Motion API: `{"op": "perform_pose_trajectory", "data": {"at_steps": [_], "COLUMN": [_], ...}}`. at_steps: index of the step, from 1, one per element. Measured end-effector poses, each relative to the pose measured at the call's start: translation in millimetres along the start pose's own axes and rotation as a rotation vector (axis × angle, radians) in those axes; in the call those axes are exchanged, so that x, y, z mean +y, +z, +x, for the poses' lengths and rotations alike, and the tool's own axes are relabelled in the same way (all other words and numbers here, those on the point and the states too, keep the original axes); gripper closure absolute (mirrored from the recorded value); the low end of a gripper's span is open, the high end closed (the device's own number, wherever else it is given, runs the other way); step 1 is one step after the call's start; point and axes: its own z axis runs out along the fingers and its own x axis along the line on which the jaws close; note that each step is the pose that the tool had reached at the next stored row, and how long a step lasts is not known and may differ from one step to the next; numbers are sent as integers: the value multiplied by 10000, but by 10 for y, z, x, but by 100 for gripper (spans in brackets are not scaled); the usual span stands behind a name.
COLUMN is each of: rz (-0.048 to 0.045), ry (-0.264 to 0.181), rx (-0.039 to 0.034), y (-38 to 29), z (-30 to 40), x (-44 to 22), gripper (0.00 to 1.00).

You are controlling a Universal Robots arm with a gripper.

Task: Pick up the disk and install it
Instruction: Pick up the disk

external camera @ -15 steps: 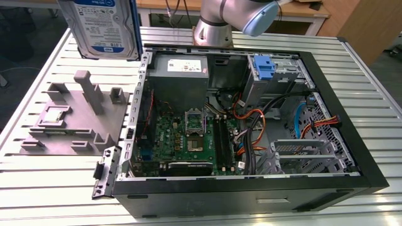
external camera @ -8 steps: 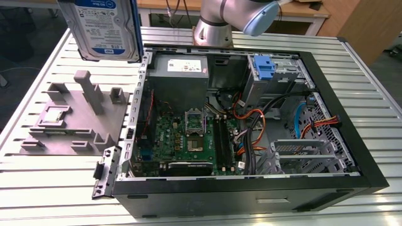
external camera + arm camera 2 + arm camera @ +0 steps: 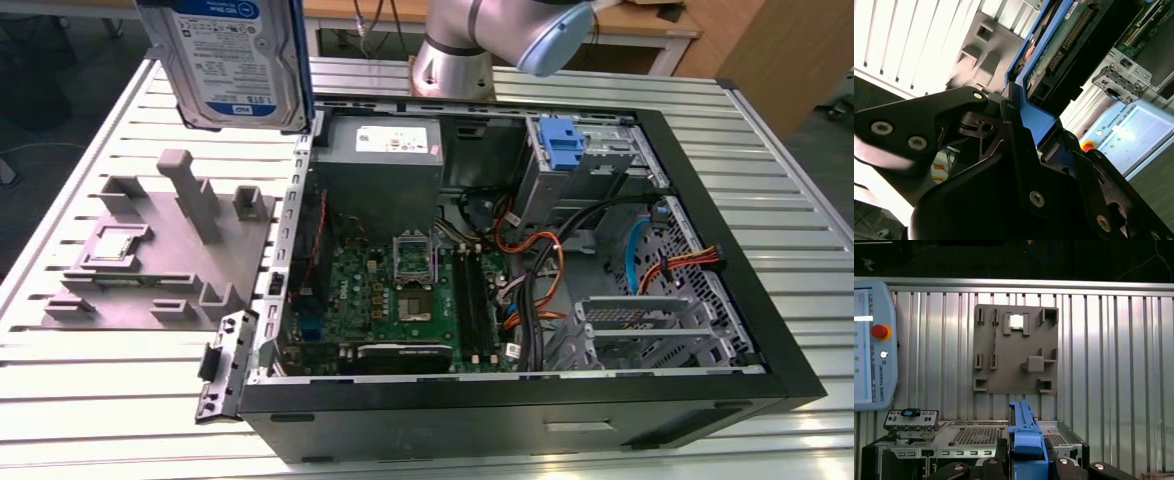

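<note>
Black open computer case (image 3: pixel 534 425) holds a green motherboard (image 3: pixel 394 290) and orange cables (image 3: pixel 534 262); I see my jaws pinching the silver, blue-framed disk (image 3: pixel 227 60) aloft, outside it.

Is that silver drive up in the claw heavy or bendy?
Probably stiff: the disk hangs flat, held at one end. Likely heavy for its size, being metal-bodied. The claw grips smooth blue plastic, so slipping seems possible.
</note>
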Motion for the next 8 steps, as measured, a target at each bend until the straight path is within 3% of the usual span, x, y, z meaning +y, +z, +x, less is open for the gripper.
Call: {"op": "perform_pose_trajectory", "data": {"at_steps": [8], "rz": [0], "ry": [0], "rx": [0], "y": [-3], "z": [-1], "x": [-111], "gripper": [63]}}
